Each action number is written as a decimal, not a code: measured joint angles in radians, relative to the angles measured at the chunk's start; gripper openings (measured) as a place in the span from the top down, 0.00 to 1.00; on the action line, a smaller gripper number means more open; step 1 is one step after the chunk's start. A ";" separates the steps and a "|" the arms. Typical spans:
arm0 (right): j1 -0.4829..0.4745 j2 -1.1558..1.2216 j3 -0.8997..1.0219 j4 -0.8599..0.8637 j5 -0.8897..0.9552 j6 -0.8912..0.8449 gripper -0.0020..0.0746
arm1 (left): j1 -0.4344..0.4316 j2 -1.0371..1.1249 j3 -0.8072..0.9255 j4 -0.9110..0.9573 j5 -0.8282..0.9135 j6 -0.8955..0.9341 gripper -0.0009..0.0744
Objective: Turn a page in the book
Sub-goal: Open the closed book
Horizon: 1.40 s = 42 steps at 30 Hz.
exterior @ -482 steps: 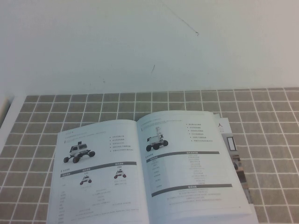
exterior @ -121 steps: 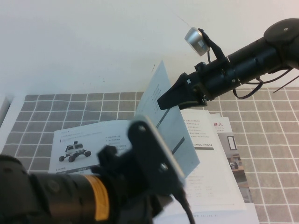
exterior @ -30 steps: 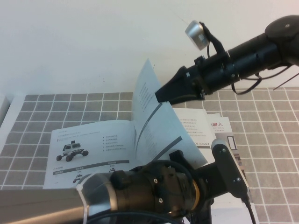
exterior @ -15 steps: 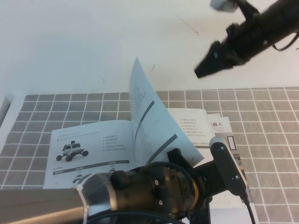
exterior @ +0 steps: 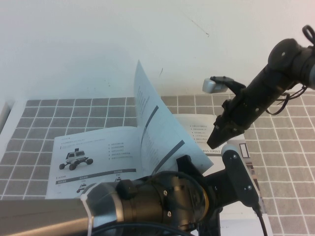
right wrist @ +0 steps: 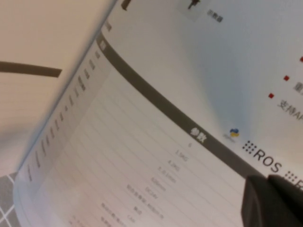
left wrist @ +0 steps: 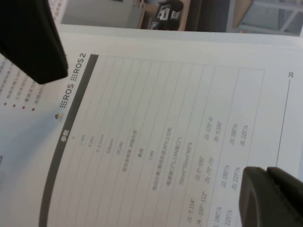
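Note:
The book point(exterior: 98, 147) lies open on the tiled mat. The page point(exterior: 157, 128) stands nearly upright at the spine, held by no gripper. My right gripper point(exterior: 215, 141) is shut and empty, its tip down at the right-hand page just right of the standing page. Its own view shows its tips point(right wrist: 267, 184) at the dark ROS heading bar point(right wrist: 156, 106). My left arm point(exterior: 147, 206) fills the front of the high view and hides its own fingers. In the left wrist view my left gripper point(left wrist: 266, 175) is shut over the right-hand page point(left wrist: 156, 123), with the right gripper point(left wrist: 49, 71) beyond.
The left-hand page shows a white rover car point(exterior: 76, 157). A brochure with room photos point(exterior: 244, 147) sticks out from under the book's right edge and also shows in the left wrist view point(left wrist: 165, 12). The tiled mat point(exterior: 290, 147) spreads right; a white wall stands behind.
My right gripper let go of the lifted page, rose up and right, then came down onto the right-hand page. The page stays upright, leaning slightly further left. The left arm moved across and slightly down.

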 joint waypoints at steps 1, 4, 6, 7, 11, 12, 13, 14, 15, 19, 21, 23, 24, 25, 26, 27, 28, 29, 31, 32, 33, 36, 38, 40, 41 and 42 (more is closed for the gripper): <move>0.000 0.009 0.000 0.000 -0.001 0.000 0.97 | 0.000 0.000 0.000 0.002 0.003 0.000 0.99; 0.000 0.026 0.000 0.000 -0.002 0.000 0.97 | 0.000 0.000 0.000 0.005 0.003 0.000 0.99; 0.000 0.037 0.000 0.000 -0.004 0.000 0.98 | 0.000 0.000 0.000 0.012 0.005 0.000 0.99; 0.000 0.040 0.000 -0.002 -0.004 -0.001 0.98 | 0.000 0.000 0.000 0.016 0.010 0.000 0.99; 0.000 0.059 0.000 -0.008 -0.004 -0.002 0.98 | 0.000 0.000 0.000 0.026 0.031 0.000 0.99; 0.000 0.064 0.000 -0.010 -0.004 -0.003 0.98 | 0.000 0.000 0.000 0.027 0.039 0.000 0.99; 0.000 0.071 0.000 -0.010 -0.004 -0.003 0.98 | 0.000 0.000 0.000 0.027 0.041 0.000 0.99; 0.000 0.075 0.000 -0.010 -0.004 -0.003 0.98 | 0.000 0.000 0.000 0.029 0.047 0.000 0.99; 0.000 0.082 0.000 -0.010 -0.004 -0.003 0.98 | 0.000 0.000 0.000 0.029 0.056 0.000 0.99; 0.000 0.087 0.000 -0.010 -0.004 -0.003 0.98 | 0.000 0.000 0.000 0.040 0.102 -0.045 0.99; 0.000 0.087 0.000 -0.010 -0.004 -0.003 0.98 | 0.000 0.000 0.000 0.061 0.129 -0.125 0.99; 0.000 0.089 0.000 -0.010 -0.004 -0.003 0.98 | 0.000 0.000 0.000 0.097 0.159 -0.222 0.99; 0.000 0.089 0.000 -0.010 -0.004 -0.003 0.98 | 0.000 0.000 0.000 0.117 0.182 -0.283 0.99; 0.000 0.089 0.000 -0.010 -0.004 -0.003 0.98 | 0.000 0.000 0.000 0.134 0.203 -0.345 0.99; 0.000 0.089 0.000 -0.008 -0.004 -0.003 0.98 | 0.000 0.000 0.000 0.153 0.233 -0.403 0.99; 0.000 0.089 0.000 -0.008 -0.004 -0.003 0.98 | 0.000 0.000 0.000 0.162 0.265 -0.444 0.99; 0.000 0.089 0.000 -0.008 -0.004 -0.003 0.98 | 0.000 0.000 0.000 0.170 0.296 -0.484 0.99; 0.000 0.090 0.000 -0.008 -0.004 -0.003 0.98 | 0.000 0.000 0.000 0.173 0.323 -0.513 0.99; 0.000 0.091 0.000 -0.008 -0.004 -0.003 0.98 | 0.000 0.000 0.000 0.175 0.363 -0.546 0.99; 0.000 0.091 0.000 -0.008 -0.004 -0.003 0.98 | 0.000 0.000 0.000 0.175 0.381 -0.561 0.99; 0.000 0.091 0.000 -0.011 -0.004 -0.003 0.98 | 0.000 0.000 0.000 0.175 0.399 -0.575 0.99; 0.000 0.091 0.000 -0.011 -0.004 -0.003 0.98 | 0.000 0.000 0.000 0.173 0.450 -0.627 0.99; 0.000 0.091 0.000 -0.011 -0.004 -0.003 0.98 | 0.000 0.000 0.000 0.172 0.488 -0.653 0.99; 0.000 0.091 0.000 -0.011 -0.004 -0.003 0.98 | 0.000 0.000 0.000 0.169 0.521 -0.665 0.99; 0.000 0.091 0.000 -0.011 -0.004 -0.003 0.98 | 0.000 -0.002 0.000 0.167 0.538 -0.668 0.99; 0.000 0.091 0.000 -0.011 -0.004 -0.003 0.98 | 0.000 -0.005 0.000 0.165 0.548 -0.672 0.99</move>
